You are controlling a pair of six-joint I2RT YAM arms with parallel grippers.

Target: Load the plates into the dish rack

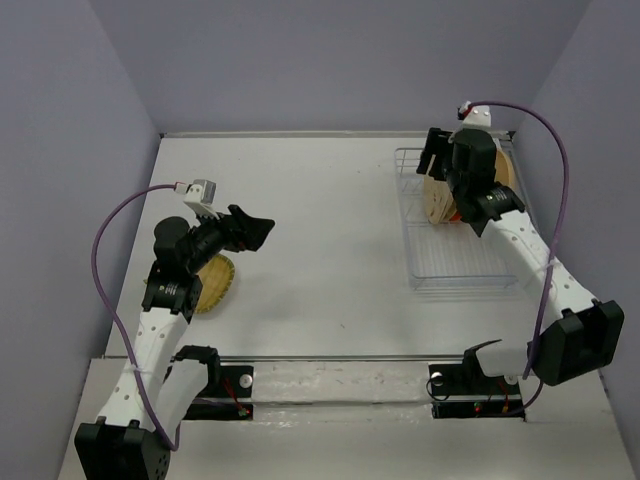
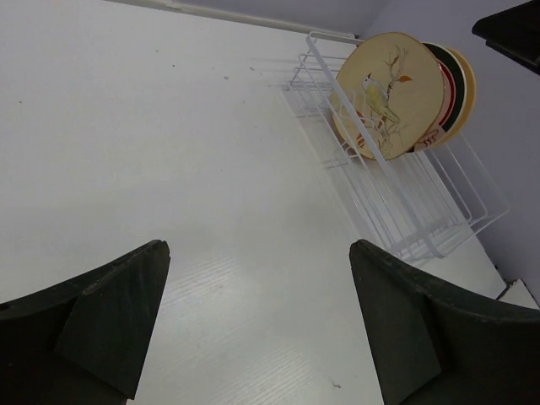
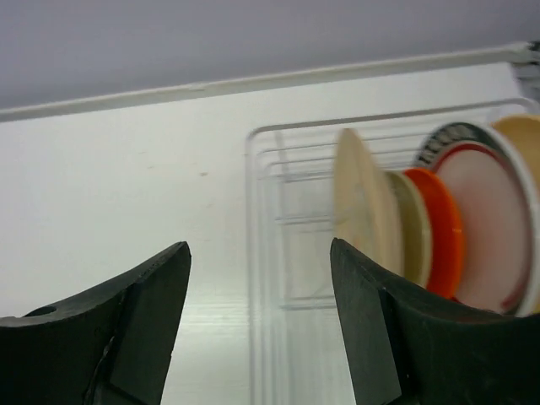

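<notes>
Since 5 plates stand on edge at the far end of the dish rack (image 1: 455,265), the cream bird plate (image 2: 390,93) nearest the free slots, only the yellow ridged-edge plate (image 1: 212,285) is left, flat on the table (image 1: 320,220) under the left arm (image 1: 185,245). The left gripper (image 2: 257,249) hangs spread wide and empty; the right gripper (image 3: 257,249), spread with nothing between its fingers, hovers near the cream bird plate. Best lift the right one straight clear, then pinch the yellow rim firmly and slot it upright

cream plate (image 2: 390,93) w/ bird print, org-red plate (image 3: 442,232), clear rack (image 1: 452,262)
</notes>
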